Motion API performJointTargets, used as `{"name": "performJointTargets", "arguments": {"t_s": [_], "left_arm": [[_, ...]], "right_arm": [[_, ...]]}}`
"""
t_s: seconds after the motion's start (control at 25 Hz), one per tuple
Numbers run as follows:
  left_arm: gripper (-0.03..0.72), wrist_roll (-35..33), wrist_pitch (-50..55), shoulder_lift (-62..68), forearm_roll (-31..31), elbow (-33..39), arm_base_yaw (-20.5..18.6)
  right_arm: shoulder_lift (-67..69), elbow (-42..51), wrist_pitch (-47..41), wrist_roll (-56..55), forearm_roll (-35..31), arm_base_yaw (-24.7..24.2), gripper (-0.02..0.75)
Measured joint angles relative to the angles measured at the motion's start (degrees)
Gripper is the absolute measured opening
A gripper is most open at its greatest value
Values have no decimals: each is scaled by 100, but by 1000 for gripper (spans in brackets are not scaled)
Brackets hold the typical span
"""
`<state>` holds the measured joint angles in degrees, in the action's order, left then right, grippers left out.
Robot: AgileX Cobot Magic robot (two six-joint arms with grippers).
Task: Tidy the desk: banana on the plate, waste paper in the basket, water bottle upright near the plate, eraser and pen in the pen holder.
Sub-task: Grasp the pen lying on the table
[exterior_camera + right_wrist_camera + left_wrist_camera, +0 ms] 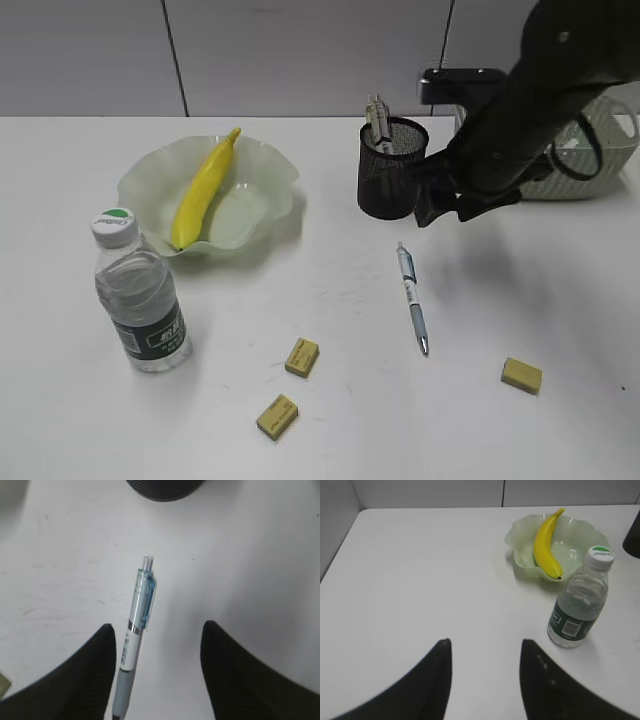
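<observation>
On the wide white worktop (330,440), far left, the clear plastic water bottle (140,300) with a white cap and dark green label stands upright, just in front of the pale green translucent plate (270,165) with a ruffled rim. The smooth yellow banana (203,190) lies in that plate, its long axis running from near-left to far-right, the thin stem end pointing away over the far rim and the dark tip resting at the near rim, close to the bottle cap. The left wrist view shows the same group from the other side; the left end effector (485,680) hangs released over bare worktop, its two dark fingers (432,680) spread apart with nothing between them.

Further right, two small tan rectangular erasers (302,356) (277,416) lie near each other at the front. Behind them stands the black wire-mesh pen holder (390,170), upright, with pens already standing in it. Just in front of it the slim pale blue and white click pen (412,298) lies flat, its long axis running almost straight front to back: clicker end towards the pen holder, writing tip towards the front edge.

The right end effector (157,670) is released, its dark fingers (230,670) spread, with the pen's barrel lying close beside the left one in the right wrist view; whether it touches cannot be told. A third tan eraser (521,374) lies well to the right of the pen. At far right, behind the dark arm, sits the sage-green woven plastic basket (600,175)
</observation>
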<state>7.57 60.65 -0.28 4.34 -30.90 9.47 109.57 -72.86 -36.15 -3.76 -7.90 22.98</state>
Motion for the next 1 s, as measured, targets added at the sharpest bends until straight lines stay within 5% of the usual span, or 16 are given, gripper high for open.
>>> {"name": "performJointTargets", "arguments": {"t_s": [0.56, 0.68, 0.8, 1.0], "left_arm": [[319, -5, 0, -7, -15, 0, -32], [318, -5, 0, -7, -15, 0, -32], [316, -5, 0, -7, -15, 0, -32], [301, -5, 0, -7, -15, 0, -32]], "right_arm": [[1503, -749, -301, -439, 123, 280, 418], [1521, -769, -354, -463, 129, 280, 326], [1521, -774, -434, -477, 134, 280, 132], [1396, -677, -462, -474, 134, 280, 144]]}}
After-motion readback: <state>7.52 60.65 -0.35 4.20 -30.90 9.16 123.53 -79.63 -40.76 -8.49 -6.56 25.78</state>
